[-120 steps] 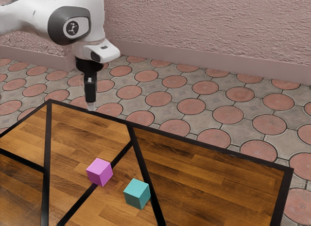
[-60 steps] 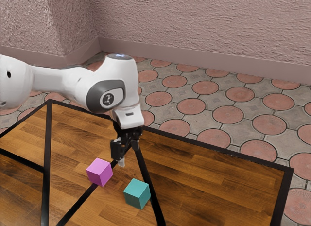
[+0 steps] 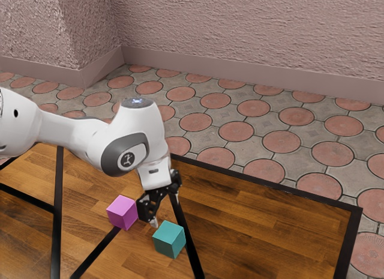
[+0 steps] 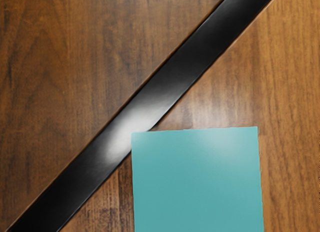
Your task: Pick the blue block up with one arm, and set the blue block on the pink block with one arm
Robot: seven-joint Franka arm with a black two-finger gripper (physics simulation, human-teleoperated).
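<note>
A rough pink plaster wall [image 3: 252,27] and a floor [image 3: 282,141] of round reddish tiles lie behind a wooden table [image 3: 258,225] edged in black and crossed by black strips [image 3: 175,213]. The table runs out of the exterior view at the lower edge and at the exterior view's left, so its full outline is not visible. The 1 white arm [image 3: 90,144] is also cropped at the exterior view's left, hiding its base. Its bulky last joint covers part of the table's far border. On the wood stand 2 cubes: 1 pink block [image 3: 122,212] and 1 blue block [image 3: 168,239], really a teal shade. They are apart from each other, the blue one toward the exterior view's right and nearer the camera, just beside a black strip. The black gripper [image 3: 151,219] points down in the gap between them, low over the table and close to the blue block's upper corner. It is a dark shape against a dark strip, so whether it is open or closed cannot be made out, nor whether it touches either cube. In the wrist view the blue block [image 4: 197,179] sits on the table just under the hand as a flat teal face, part of it out of frame. 1 corner of it shows against a glossy black strip [image 4: 145,112] that runs diagonally across the wood grain [image 4: 65,67].
</note>
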